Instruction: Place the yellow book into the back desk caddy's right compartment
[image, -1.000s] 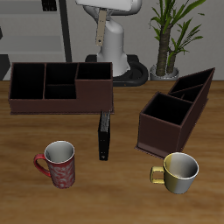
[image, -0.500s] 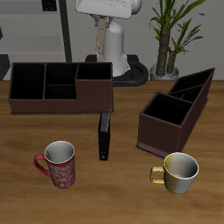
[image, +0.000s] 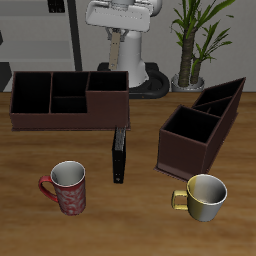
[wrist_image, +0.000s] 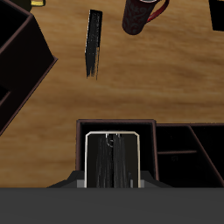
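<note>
Grey-beige book (wrist_image: 111, 160): clamped upright in the hand (wrist_image: 111, 179), hanging over the right compartment (image: 107, 84) of the back caddy (image: 68, 99). Black book (image: 119, 155): upright on the wooden worktop (image: 130, 220), just in front of that caddy. Angled caddy (image: 200, 125), red mug (image: 66, 186), yellow mug (image: 203, 196): standing apart nearby.

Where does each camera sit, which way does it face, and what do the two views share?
Exterior view: in front of and above the table, facing back toward the robot; its white arm shows behind the back desk caddy.
Wrist view: on the gripper, looking down at the right compartment; grey fingers flank the yellow book.
Shared: the caddy, the black book and the red mug.
</note>
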